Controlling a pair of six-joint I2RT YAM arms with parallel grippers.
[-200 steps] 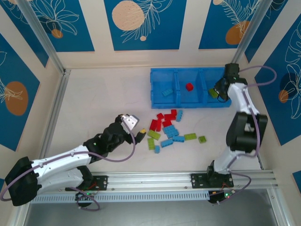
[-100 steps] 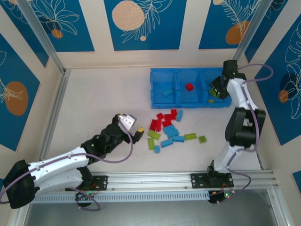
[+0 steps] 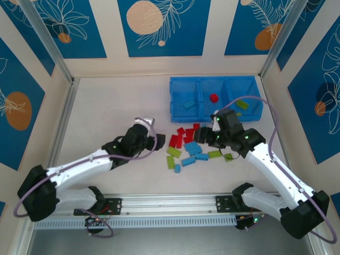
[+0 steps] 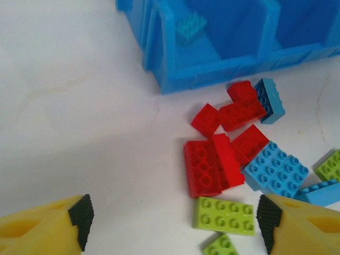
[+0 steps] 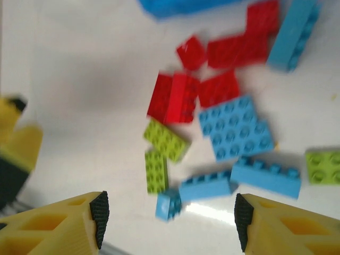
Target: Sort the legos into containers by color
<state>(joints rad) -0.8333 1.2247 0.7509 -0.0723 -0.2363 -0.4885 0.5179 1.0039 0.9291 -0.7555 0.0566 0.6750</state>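
1. The left pincer (image 4: 175,223) was seen spread wide and empty, just left of the loose legos (image 3: 188,146).
2. The right pincer (image 5: 170,220) was likewise held wide, nothing gripped, over the pile's right side.
3. The legos were scattered mid-worktop, just before the containers (image 3: 183,117) set toward the far edge.
4. A light blue brick (image 3: 188,104), a red brick (image 3: 213,98) and a green brick (image 3: 241,104) were lying in the left, middle and right compartments respectively.

No text, label, brand, number or sign can be read anywhere. The wall panels (image 3: 159,26) carry only leaf and circle drawings, and the bricks (image 4: 212,164) show plain studs.
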